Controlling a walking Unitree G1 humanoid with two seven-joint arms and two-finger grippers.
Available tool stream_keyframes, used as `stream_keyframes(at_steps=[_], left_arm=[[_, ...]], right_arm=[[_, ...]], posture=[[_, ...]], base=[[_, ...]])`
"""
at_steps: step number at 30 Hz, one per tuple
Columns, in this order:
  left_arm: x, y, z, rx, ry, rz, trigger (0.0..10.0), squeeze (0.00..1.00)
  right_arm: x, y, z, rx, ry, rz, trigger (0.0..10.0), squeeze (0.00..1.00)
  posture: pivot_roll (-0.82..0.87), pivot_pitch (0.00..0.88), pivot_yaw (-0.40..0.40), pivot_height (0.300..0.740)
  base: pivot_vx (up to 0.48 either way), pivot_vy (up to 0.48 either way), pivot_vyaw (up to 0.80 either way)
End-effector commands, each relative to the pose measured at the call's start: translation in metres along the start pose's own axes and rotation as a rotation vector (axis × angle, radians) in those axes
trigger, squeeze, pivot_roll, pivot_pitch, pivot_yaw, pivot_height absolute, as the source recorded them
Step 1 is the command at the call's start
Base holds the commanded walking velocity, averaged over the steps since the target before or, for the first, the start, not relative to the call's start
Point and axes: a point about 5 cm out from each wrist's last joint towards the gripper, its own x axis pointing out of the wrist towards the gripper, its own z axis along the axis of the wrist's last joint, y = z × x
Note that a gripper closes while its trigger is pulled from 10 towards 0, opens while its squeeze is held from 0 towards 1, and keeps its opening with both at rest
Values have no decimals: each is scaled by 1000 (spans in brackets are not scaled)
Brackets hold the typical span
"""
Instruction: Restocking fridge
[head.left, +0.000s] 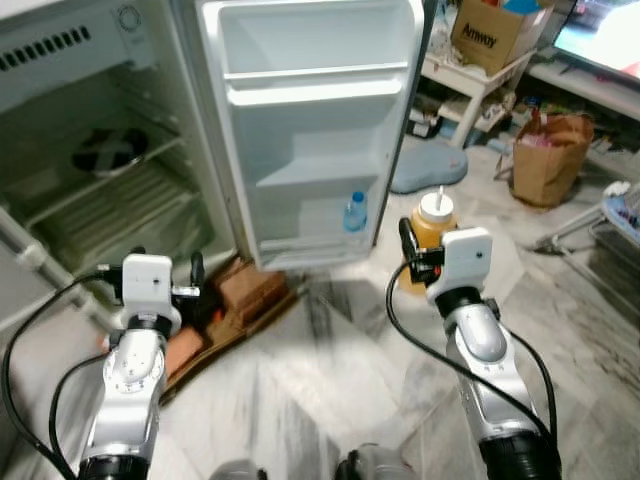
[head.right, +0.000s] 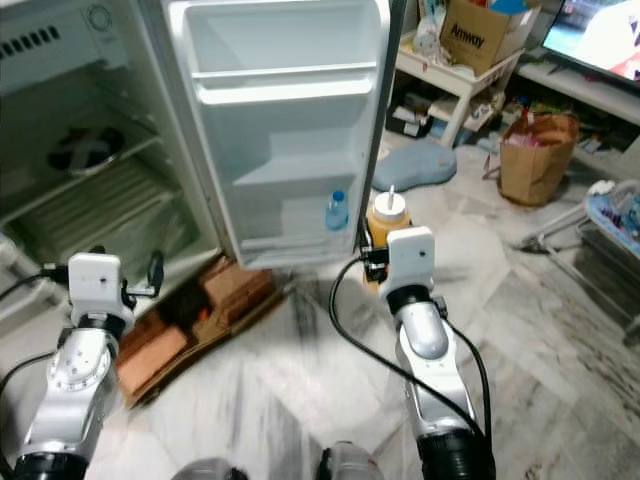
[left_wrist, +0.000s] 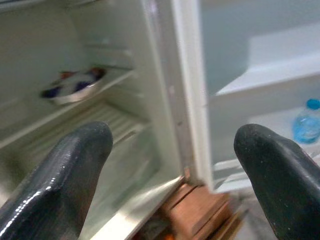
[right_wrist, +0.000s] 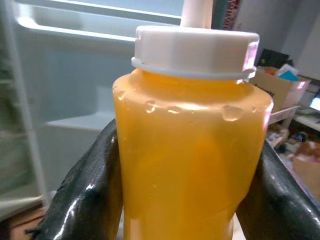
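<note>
My right gripper (head.left: 418, 250) is shut on a yellow squeeze bottle (head.left: 431, 229) with a white cap, held upright in front of the open fridge door (head.left: 310, 130); both black fingers (right_wrist: 87, 187) press the bottle's (right_wrist: 190, 160) sides. A small blue-capped water bottle (head.left: 355, 216) stands in the door's bottom shelf. My left gripper (head.left: 170, 275) is open and holds nothing, low in front of the fridge's open compartment (head.left: 100, 200). A bowl (left_wrist: 75, 87) sits on the upper wire shelf inside.
Flattened brown cardboard (head.left: 240, 300) lies on the marble floor under the fridge's front. A paper bag (head.left: 550, 160), a white low table with an Amway box (head.left: 490, 35) and a grey cushion (head.left: 430, 165) are at the right. A rack (head.left: 610, 240) stands at far right.
</note>
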Motion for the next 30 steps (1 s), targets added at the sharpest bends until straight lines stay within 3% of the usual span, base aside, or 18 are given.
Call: stream_keyframes(at_steps=[1,6,23,30], left_arm=[[-1,-2,2,9,-11,-8,10000,0],[-4,-1,-1,9,15,5,10000,0],[-6,-3,4,17,-15,-24,10000,0],[-6,-1,4,20,-20,-31,10000,0]], right_arm=[[0,-6,1,1,-9,-17,10000,0],[1,-7,0,-2,-4,-16,10000,0],[1,-7,-3,-14,7,-13,10000,0],[1,-6,-2,-11,3,-14,10000,0]], posture=[[63,79,-51,740],[69,80,-51,740],[70,85,-49,740],[71,85,-43,740]], base=[[409,251,0],[359,307,0],[0,0,0],[349,0,0]])
